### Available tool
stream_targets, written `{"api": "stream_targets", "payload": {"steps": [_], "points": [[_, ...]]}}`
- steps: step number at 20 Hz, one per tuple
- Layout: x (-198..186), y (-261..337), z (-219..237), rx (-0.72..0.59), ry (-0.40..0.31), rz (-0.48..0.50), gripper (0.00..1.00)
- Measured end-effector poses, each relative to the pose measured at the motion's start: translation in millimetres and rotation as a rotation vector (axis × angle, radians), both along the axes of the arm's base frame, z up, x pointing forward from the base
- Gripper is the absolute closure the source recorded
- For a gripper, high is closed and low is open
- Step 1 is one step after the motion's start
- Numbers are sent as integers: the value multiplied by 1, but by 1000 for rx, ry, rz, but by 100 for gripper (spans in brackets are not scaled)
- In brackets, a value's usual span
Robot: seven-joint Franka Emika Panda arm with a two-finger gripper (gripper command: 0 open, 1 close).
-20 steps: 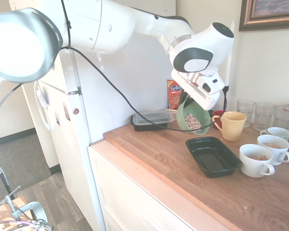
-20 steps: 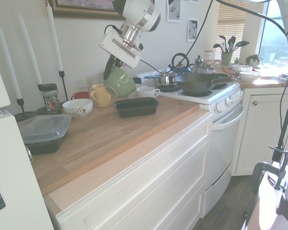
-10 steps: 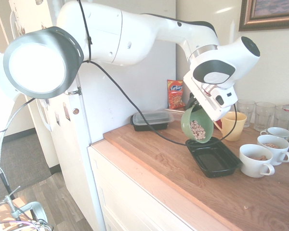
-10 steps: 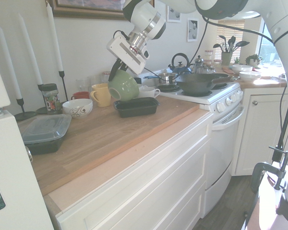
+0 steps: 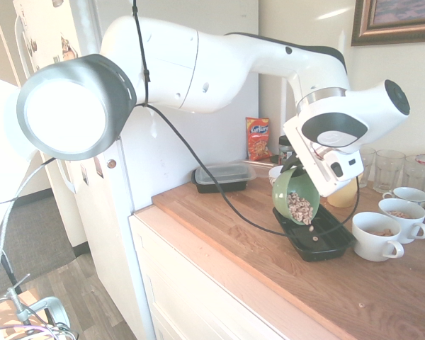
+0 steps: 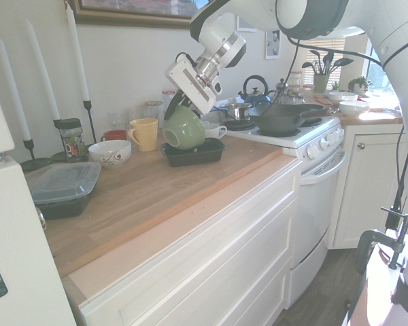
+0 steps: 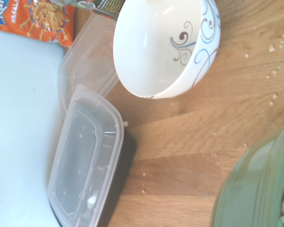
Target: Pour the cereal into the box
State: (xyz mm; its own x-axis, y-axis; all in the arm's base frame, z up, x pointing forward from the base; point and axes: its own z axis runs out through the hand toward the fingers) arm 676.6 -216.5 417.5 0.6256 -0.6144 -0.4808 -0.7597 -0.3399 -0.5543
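- Pouring step in hand: green cup (image 5: 296, 196) tipped mouth-down over the box (image 5: 324, 242), cereal (image 5: 299, 207) heaped at the lowered lip, a few pieces already in the tray and one or two seemingly in mid-air
- Gripper (image 6: 179, 103) clamped shut on the cup's rim, fingers fully closed on it, cup hanging just above the box
- Box flat on the wooden counter (image 5: 234, 227), white mugs (image 5: 377, 236) just beside its far side, yellow mug (image 6: 144, 134) behind
- Next move, as judged: more tilt to empty the rest, mouth kept inside the box's rim so nothing spills onto the wood
- Tight toward the mugs; open counter on the side toward the lidded container (image 5: 225, 176)
- White patterned bowl (image 7: 166, 45) and orange snack packet (image 7: 38, 18) well apart from the pour
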Motion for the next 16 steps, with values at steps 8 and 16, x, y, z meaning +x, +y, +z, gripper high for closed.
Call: {"api": "stream_targets", "payload": {"steps": [8,16], "points": [[4,-31,-20,149,-34,-8,100],[9,-31,-24,274,-78,10,100]]}}
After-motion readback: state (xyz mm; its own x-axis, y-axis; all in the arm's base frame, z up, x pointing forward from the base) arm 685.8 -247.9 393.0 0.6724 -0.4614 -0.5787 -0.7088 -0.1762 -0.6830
